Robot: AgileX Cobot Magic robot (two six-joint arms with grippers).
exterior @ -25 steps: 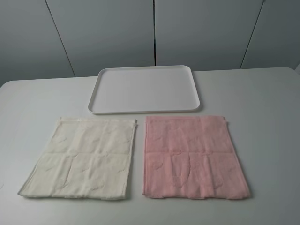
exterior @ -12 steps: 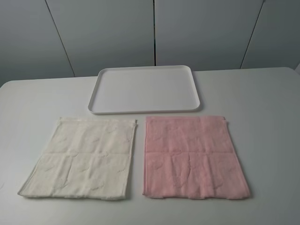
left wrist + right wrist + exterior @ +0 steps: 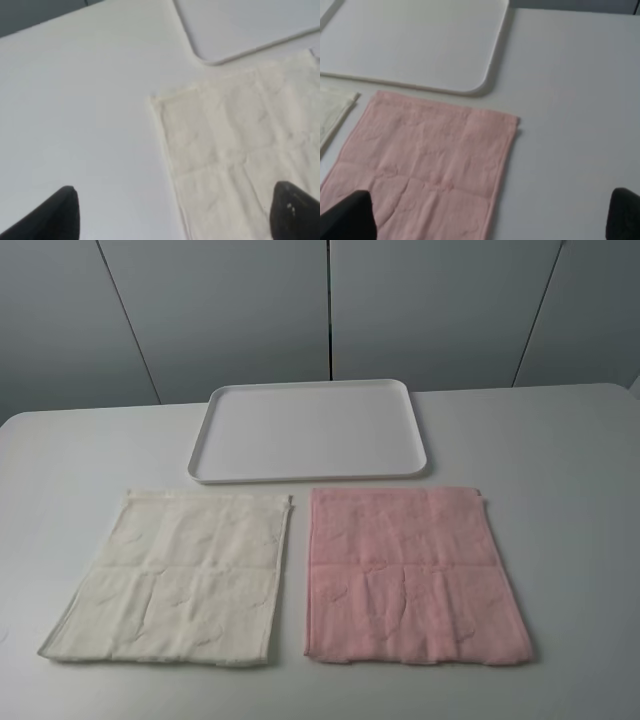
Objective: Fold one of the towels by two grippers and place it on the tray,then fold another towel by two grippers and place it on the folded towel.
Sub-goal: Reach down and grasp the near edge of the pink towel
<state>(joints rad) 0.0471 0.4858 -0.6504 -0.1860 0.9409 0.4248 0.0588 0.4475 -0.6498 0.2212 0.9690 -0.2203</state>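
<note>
White tabletop [image 3: 560, 440] runs back to grey wall panels [image 3: 230, 310]. On it the pink towel [image 3: 410, 575] and cream towel [image 3: 180, 575] lie flat side by side, just before the tray [image 3: 310, 430]. Left gripper [image 3: 180, 212] and right gripper [image 3: 487, 215] hang spread wide, holding nothing.

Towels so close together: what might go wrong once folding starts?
The pink towel and cream towel nearly touch, so grabbing one inner edge could drag the other. Both lie flat on the table, so a pinch may slip off. The tray sits close behind and could catch a lifted edge.
</note>
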